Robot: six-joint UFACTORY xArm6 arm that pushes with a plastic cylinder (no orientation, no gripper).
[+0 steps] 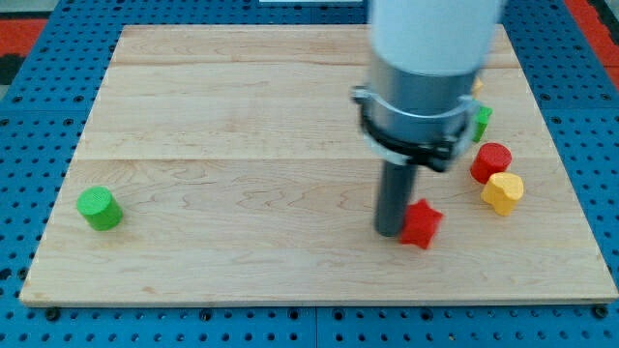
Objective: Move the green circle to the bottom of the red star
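Observation:
The green circle (99, 208) is a short green cylinder near the board's left edge, low in the view. The red star (421, 223) lies at the lower right of the board. My tip (390, 232) is the lower end of the dark rod and rests right against the star's left side, far to the right of the green circle. The arm's large white and grey body (426, 68) hangs above the rod and hides part of the board behind it.
A red cylinder (491, 160) and a yellow block (503, 192) sit close together right of the star. A green block (481, 122) is partly hidden behind the arm. The wooden board (242, 126) lies on a blue pegboard (29, 116).

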